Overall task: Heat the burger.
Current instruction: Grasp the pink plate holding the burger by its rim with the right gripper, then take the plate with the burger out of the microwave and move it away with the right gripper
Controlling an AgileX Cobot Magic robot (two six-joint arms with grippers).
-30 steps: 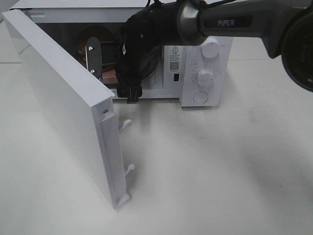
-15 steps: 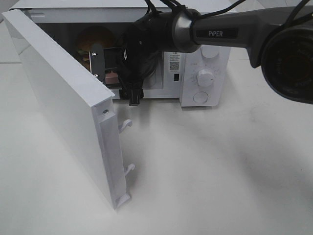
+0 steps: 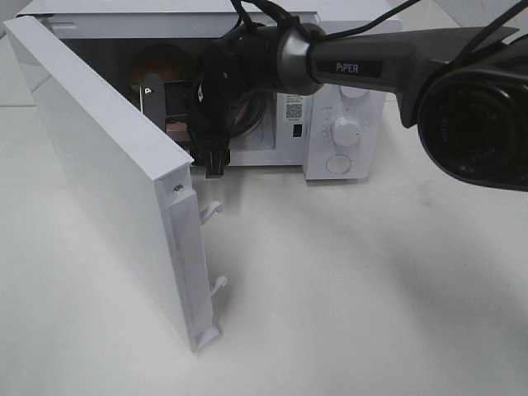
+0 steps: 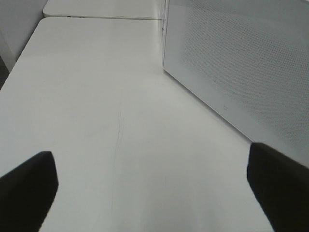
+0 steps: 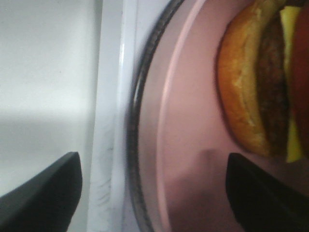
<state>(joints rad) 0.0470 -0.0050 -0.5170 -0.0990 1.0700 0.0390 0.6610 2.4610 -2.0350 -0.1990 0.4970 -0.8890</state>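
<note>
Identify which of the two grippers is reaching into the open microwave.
The right gripper, whose wrist view shows the burger on its pink plate; the left gripper hangs over bare table.

In the high view the right arm (image 3: 247,74) is covering most of the microwave (image 3: 342,124) opening, so the burger (image 3: 161,62) is showing only as a dim brown patch. In the right wrist view the picture's edge is cutting off the burger (image 5: 260,82) and the pink plate (image 5: 193,145), both blurred. The printing on the microwave's label (image 3: 294,107) is too small to read.
</note>
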